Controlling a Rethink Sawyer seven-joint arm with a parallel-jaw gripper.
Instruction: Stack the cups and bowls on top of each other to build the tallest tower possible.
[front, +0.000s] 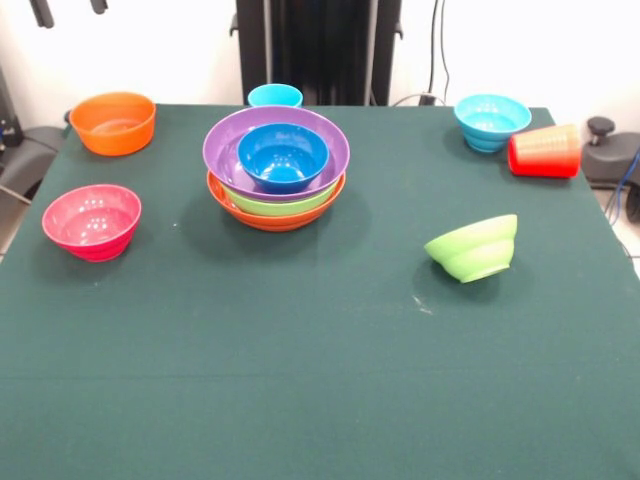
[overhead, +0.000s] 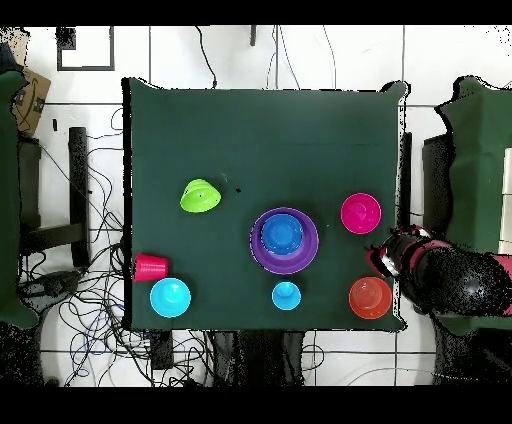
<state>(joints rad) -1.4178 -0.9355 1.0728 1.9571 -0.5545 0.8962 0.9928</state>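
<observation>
The tower (front: 277, 172) stands at the table's middle back: a large orange bowl, a lime green one, a purple one and a small dark blue bowl (front: 283, 155) nested on top; it also shows in the overhead view (overhead: 284, 240). A light blue cup (front: 275, 96) stands upright behind it. A red cup (front: 544, 151) lies on its side at the right edge. Loose bowls: small orange (front: 113, 122), magenta-red (front: 92, 221), light blue (front: 491, 121), and a small lime green one (front: 473, 248) tipped on its side. My gripper (front: 69, 8) (overhead: 384, 255) is open and empty, high between the orange and magenta-red bowls.
The dark green table (front: 300, 380) has its front half bare. The robot's pedestal (front: 318, 50) stands behind the table. My arm (overhead: 450, 278) lies beyond the table's edge by the orange bowl (overhead: 370, 297) and the magenta-red bowl (overhead: 360, 213). Cables lie on the floor (overhead: 80, 300).
</observation>
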